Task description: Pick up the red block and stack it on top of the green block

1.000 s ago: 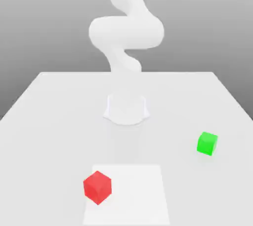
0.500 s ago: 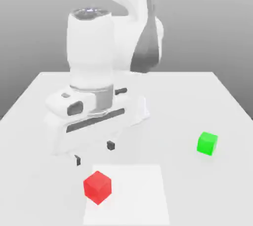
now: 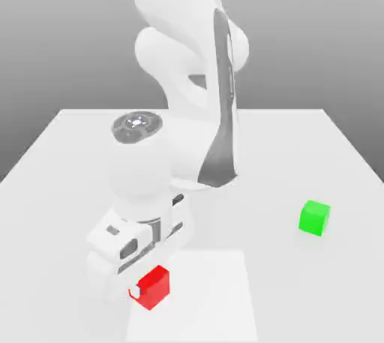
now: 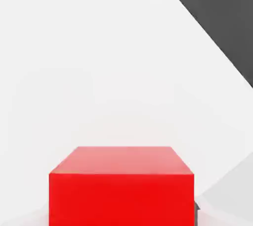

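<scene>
Claw tight around red block on table.

The red block is a flat, bright red with no pattern, its top face a shade lighter than its sides; in the hand view the same plain red shows on 2 faces. The green block is an even bright green, unmarked. The arm is white with a dark grey strip down its side, and the gripper is white. The tabletop is pale grey-white, with 1 whiter square patch. The backdrop is grey.
</scene>
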